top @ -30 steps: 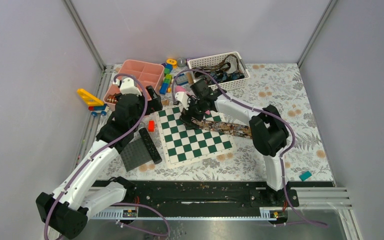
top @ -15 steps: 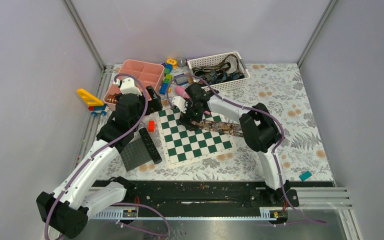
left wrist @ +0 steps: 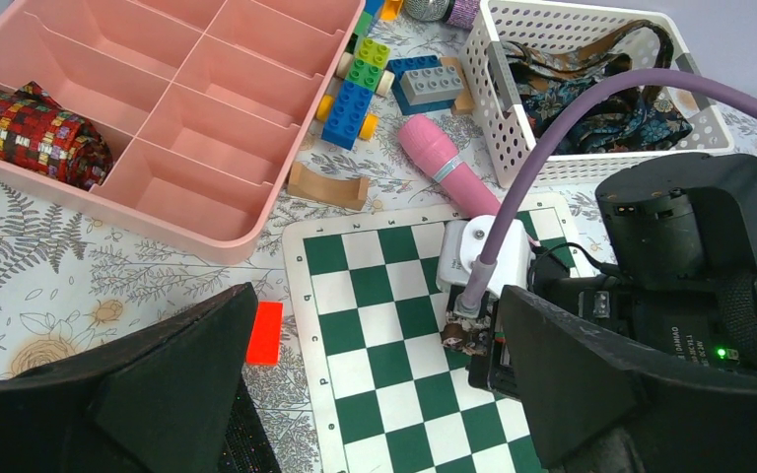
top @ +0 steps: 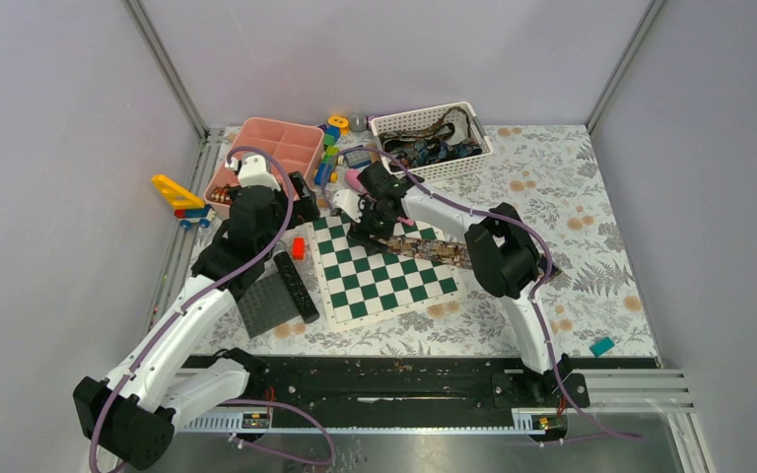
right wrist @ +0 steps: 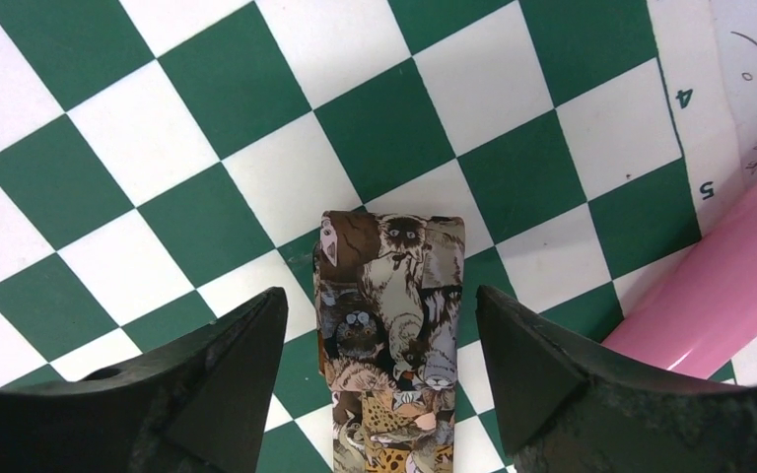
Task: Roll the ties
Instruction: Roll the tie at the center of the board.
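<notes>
A brown animal-print tie point(top: 432, 250) lies flat across the green-and-white chessboard point(top: 379, 286). Its narrow end point(right wrist: 391, 296) lies between the fingers of my right gripper point(right wrist: 379, 345), which is open and straddles it just above the board. That gripper point(top: 367, 229) shows in the top view, and the tie end shows in the left wrist view point(left wrist: 468, 338). My left gripper point(left wrist: 375, 394) is open and empty, hovering left of the board. More ties point(top: 432, 146) fill the white basket point(top: 473, 158). A red-patterned rolled tie point(left wrist: 34, 133) sits in the pink tray point(left wrist: 187, 89).
A pink cylinder point(left wrist: 448, 177) lies by the board's far edge. Toy bricks point(left wrist: 355, 94), a wooden arch point(left wrist: 327, 187), a red block point(left wrist: 265, 332), a black remote point(top: 296, 286) and a dark baseplate point(top: 266, 305) lie left of the board. A teal block point(top: 602, 346) lies at the near right.
My right gripper has lowered a little over the tie's narrow end. The left arm has barely moved.
</notes>
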`<action>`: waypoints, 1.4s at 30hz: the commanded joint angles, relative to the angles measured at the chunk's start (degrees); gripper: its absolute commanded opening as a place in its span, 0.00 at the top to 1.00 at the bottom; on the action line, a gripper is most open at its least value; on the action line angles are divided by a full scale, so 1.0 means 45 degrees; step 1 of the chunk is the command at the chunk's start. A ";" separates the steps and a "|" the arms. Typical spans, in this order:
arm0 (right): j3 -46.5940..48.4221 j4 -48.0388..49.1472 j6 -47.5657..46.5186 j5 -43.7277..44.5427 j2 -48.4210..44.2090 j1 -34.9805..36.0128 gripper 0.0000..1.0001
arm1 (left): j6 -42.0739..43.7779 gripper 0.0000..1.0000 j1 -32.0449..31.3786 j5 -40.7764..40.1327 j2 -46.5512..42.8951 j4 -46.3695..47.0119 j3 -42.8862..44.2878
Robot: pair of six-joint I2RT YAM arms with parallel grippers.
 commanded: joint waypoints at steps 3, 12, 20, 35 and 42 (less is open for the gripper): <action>0.0500 -0.0461 -0.0141 0.0486 0.0218 0.0253 0.26 | 0.0164 0.01 0.0095 0.0104 0.0006 0.0545 -0.0126; 0.0596 -0.0469 -0.0131 0.0721 0.0338 0.0334 0.33 | 0.0145 0.01 0.0114 0.0164 0.0013 0.0574 -0.0155; 0.0738 -0.0443 -0.0063 0.0926 0.0473 0.0374 0.43 | 0.0105 0.01 0.0125 0.0228 0.0077 0.0618 -0.0145; 0.0698 -0.0472 -0.0153 0.1193 0.0522 0.0417 0.63 | 0.0097 0.01 0.0173 0.0333 0.0168 0.0657 -0.0108; 0.0676 -0.0464 -0.0203 0.1226 0.0542 0.0439 0.77 | 0.0073 0.01 0.0187 0.0382 0.0215 0.0647 -0.0090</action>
